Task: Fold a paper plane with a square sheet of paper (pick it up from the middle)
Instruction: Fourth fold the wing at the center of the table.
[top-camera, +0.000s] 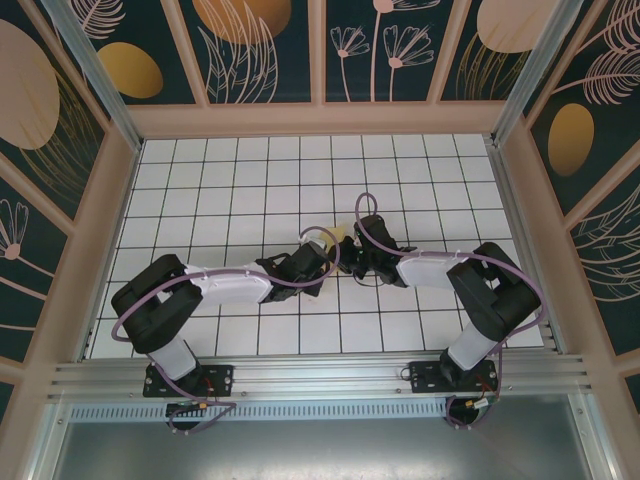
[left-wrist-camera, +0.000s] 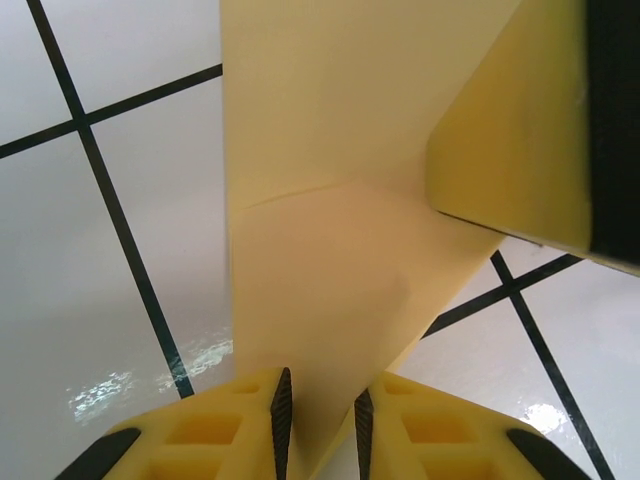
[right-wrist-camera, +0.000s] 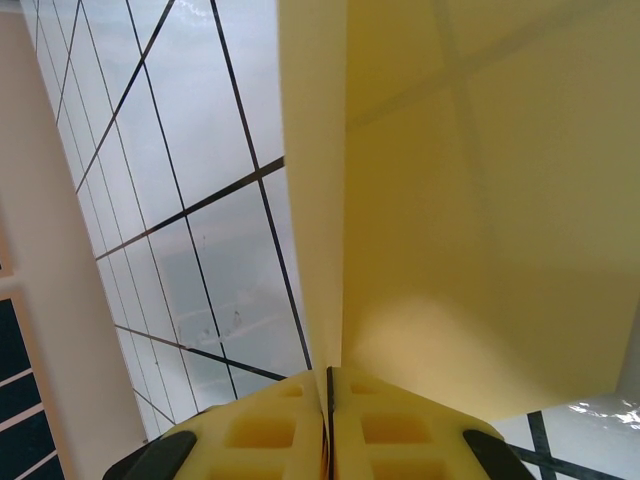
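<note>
One thin pale-yellow creased paper sheet (left-wrist-camera: 330, 200), partly folded, is held above the white gridded table (top-camera: 250, 180) between both arms, mid-table. Judged light, limp and easily crumpled; grip best at folded edges. Left hand (left-wrist-camera: 322, 415) is around a folded layer, jaws slightly apart. Right hand (right-wrist-camera: 329, 420) is pressed together on the paper's edge.

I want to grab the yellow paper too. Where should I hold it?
Pinch the yellow paper at a free edge away from the two tools, coming in edge-on from the side. It hangs as a thin, creased sheet off the table, so fingers fit on both faces.
</note>
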